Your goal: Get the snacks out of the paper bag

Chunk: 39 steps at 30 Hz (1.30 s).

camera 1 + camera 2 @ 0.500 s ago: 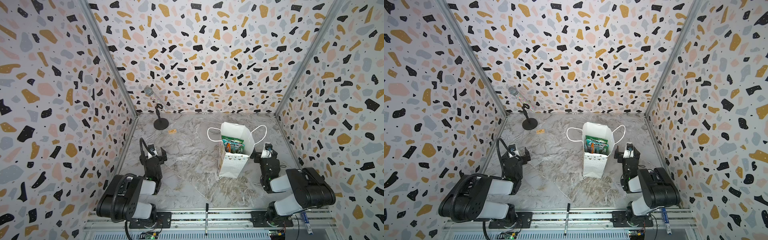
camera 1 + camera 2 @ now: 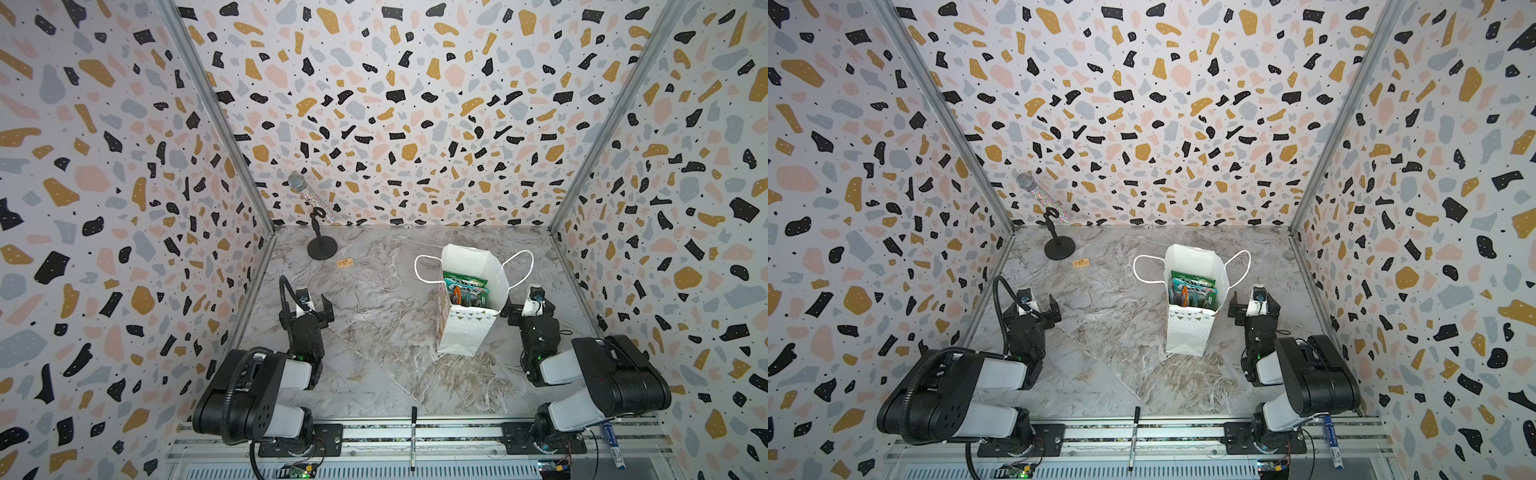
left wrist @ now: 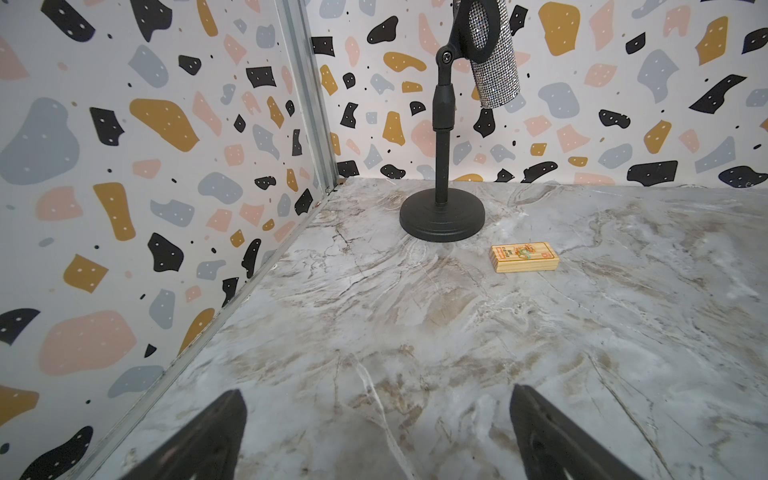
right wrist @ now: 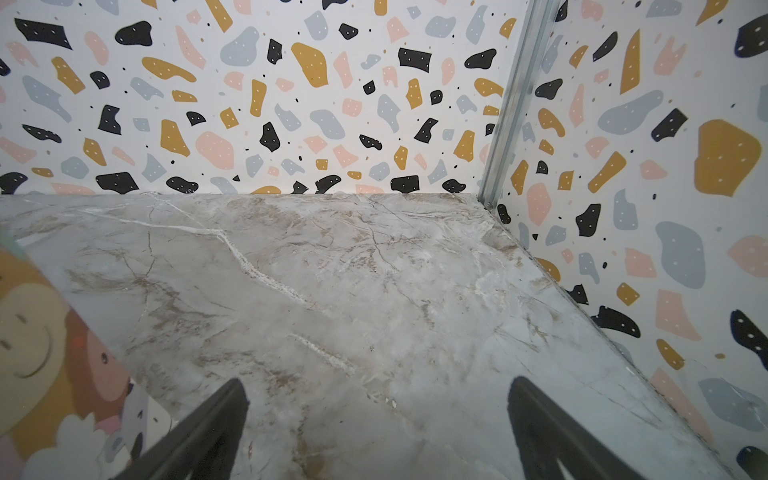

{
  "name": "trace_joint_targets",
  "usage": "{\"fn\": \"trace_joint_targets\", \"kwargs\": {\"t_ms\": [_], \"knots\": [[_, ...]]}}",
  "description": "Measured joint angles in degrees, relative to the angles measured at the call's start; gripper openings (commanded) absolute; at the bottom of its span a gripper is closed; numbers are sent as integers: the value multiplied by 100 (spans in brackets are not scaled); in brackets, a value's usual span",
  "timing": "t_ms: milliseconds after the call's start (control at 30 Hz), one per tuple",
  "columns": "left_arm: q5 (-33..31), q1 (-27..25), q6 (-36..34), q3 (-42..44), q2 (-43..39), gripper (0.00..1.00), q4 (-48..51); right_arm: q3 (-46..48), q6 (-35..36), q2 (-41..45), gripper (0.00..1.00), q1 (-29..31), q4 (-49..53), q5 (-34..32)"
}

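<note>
The white paper bag (image 2: 467,332) (image 2: 1188,332) stands upright and open-topped on the marble floor, right of centre in both top views, its cord handles hanging to either side. Several snacks (image 2: 464,287) (image 2: 1192,291), green and teal packets with a bit of orange, stand inside it. My right gripper (image 2: 531,309) (image 2: 1254,307) (image 4: 376,409) is open and empty, just right of the bag; the bag's cartoon face (image 4: 37,353) fills a corner of the right wrist view. Far left of the bag, my left gripper (image 2: 308,309) (image 2: 1038,311) (image 3: 376,415) hangs open and empty over bare floor.
A glittery microphone on a black stand (image 2: 321,247) (image 3: 441,216) occupies the back left corner, with a small tan block (image 2: 345,262) (image 3: 524,257) lying beside its base. A pen (image 2: 414,436) and a blue marker (image 2: 613,444) lie on the front rail. Patterned walls enclose three sides.
</note>
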<state>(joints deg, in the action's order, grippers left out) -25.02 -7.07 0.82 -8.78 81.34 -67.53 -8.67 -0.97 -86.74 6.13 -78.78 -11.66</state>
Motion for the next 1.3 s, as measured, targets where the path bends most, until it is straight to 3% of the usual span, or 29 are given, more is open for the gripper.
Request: {"fn": "trace_joint_targets", "kwargs": {"t_ms": [767,1033,1133,1300], "knots": [[-79,0,11,-2,-28,100,37,-4,0,13,99,17,33,-70],[-487,0,581,-844,-1458,100,2050,-225,-7,953,99,225,1075,-616],[-240,-4,1106,-1534,-1886,100,3049,-439,-188,1530,99,225,1805,-820],[723,-350,1978,-2568,-2271,100,4461,-964,-863,2382,99,225,3480,-835]]}}
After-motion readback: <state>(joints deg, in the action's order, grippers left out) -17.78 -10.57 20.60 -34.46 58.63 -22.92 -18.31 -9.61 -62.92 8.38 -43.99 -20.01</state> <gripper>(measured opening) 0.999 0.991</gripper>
